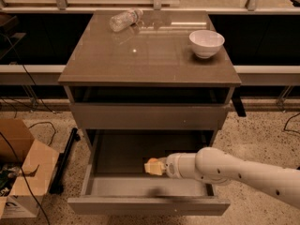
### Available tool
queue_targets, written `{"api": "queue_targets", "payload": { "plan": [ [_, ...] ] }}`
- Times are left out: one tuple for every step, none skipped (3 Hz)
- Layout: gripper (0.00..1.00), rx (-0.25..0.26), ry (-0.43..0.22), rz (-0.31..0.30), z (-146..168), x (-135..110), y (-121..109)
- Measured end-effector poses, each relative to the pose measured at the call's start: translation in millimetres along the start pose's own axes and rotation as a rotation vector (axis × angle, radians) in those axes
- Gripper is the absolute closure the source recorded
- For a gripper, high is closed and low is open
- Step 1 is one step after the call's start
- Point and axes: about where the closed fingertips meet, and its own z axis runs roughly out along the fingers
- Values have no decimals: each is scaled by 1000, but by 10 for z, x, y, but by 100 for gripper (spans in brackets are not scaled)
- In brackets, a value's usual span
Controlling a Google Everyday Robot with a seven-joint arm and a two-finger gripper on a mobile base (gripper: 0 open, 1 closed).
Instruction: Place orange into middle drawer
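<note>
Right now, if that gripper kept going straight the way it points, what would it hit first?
The gripper is inside the open drawer, pointing down and left. Going straight on, it would probably meet the drawer's floor first, though depth is unclear.
</note>
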Motion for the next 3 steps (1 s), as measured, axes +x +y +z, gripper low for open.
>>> {"api": "queue_targets", "payload": {
  "plan": [
    [100, 32, 50, 43, 153, 320, -371],
    [100, 75, 94, 80, 253, 630, -773],
    [82, 132, 134, 98, 302, 857, -1108]
  ]
}}
